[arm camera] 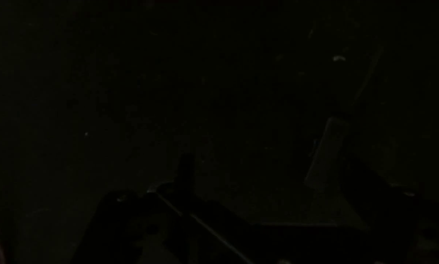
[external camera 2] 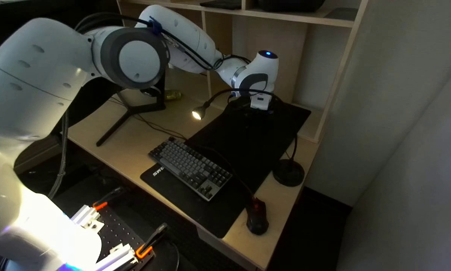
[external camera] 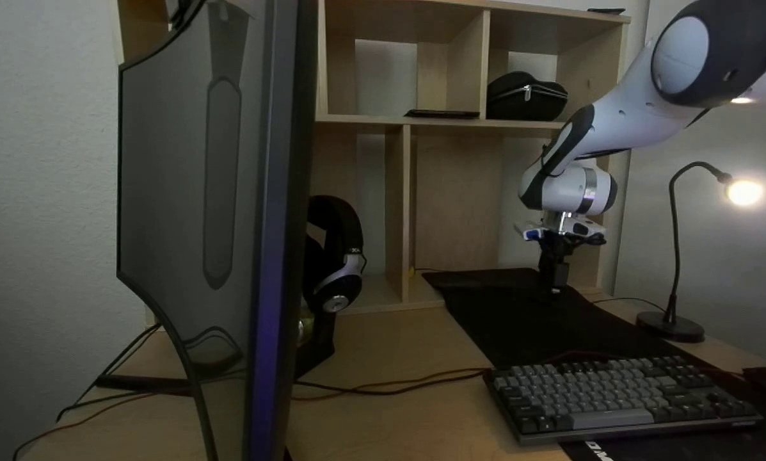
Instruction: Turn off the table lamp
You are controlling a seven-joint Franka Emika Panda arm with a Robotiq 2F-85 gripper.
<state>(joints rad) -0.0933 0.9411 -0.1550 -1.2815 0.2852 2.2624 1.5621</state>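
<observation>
The table lamp [external camera: 675, 243] is dark and slim, with a curved gooseneck stem and a round dark base [external camera 2: 288, 173]. Its small head [external camera: 744, 192] glows warm white, and the lit head also shows in an exterior view [external camera 2: 199, 112]. The lamp is not visible in the wrist view. My gripper [external camera: 554, 285] points down over the far end of the black mat, beside the lamp and apart from its base. In the very dark wrist view my gripper [arm camera: 261, 141] has its fingers wide apart, with a faint, slim block-like thing seen between them.
A black desk mat [external camera: 542, 333] bears a grey keyboard [external camera 2: 190, 165]. A mouse [external camera 2: 257, 217] lies near the desk's edge. A large monitor [external camera: 229, 211], headphones [external camera: 338, 256] and a wooden shelf [external camera: 446, 121] stand around the mat. Cables cross the desk.
</observation>
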